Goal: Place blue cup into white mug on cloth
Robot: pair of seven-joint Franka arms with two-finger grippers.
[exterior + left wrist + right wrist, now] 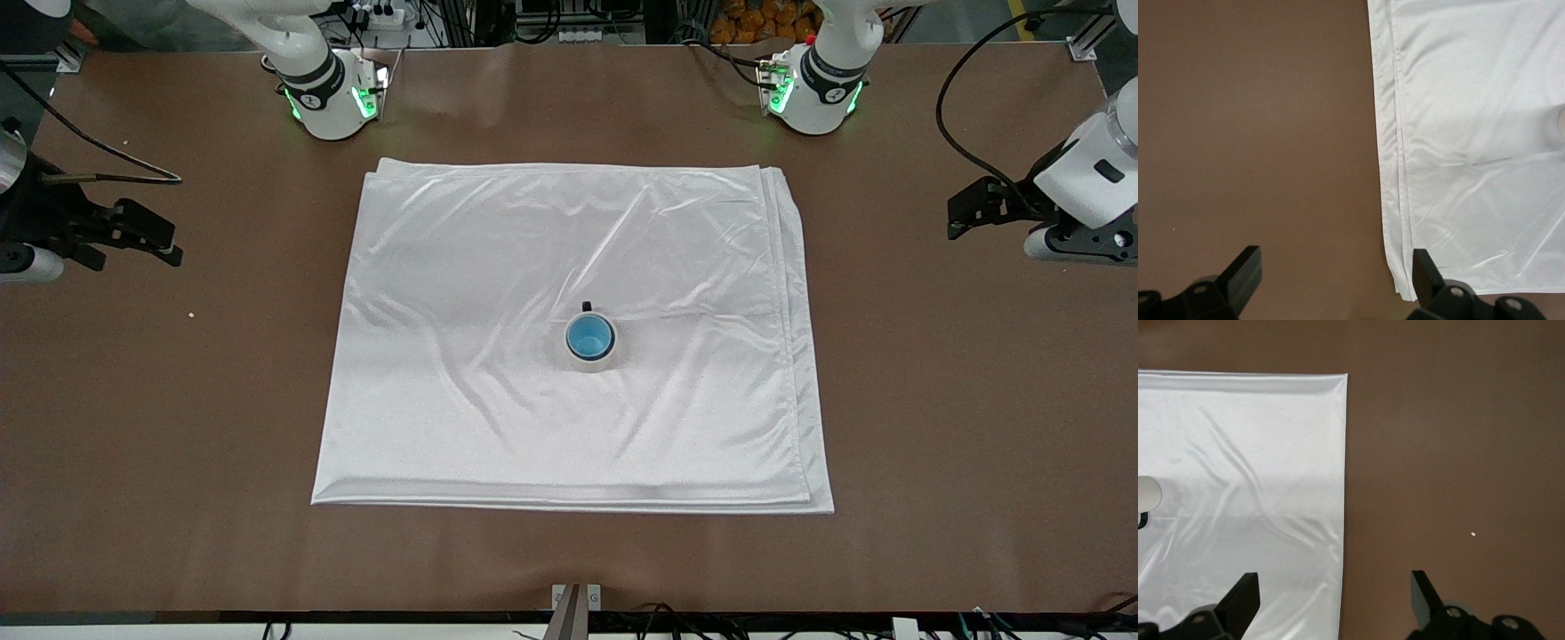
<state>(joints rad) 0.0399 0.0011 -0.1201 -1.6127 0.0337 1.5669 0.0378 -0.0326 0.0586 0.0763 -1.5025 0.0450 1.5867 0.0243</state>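
The blue cup (589, 337) sits upright inside the white mug (595, 363), whose black handle points toward the robots' bases. The mug stands on the white cloth (498, 267), a little toward the left arm's end of its middle. My left gripper (956, 213) is open and empty over bare table off the cloth's edge at the left arm's end. My right gripper (164, 242) is open and empty over bare table at the right arm's end. In the left wrist view the gripper (1337, 267) is over the cloth's edge (1471, 100). In the right wrist view the gripper (1335, 590) is over the cloth's edge (1238, 420), with the mug (1148, 495) at the border.
The brown table (933, 400) surrounds the cloth on all sides. A small white crumb (191, 313) lies on it near the right gripper and also shows in the right wrist view (1473, 535). The two arm bases (333, 98) stand along the table's edge above the cloth.
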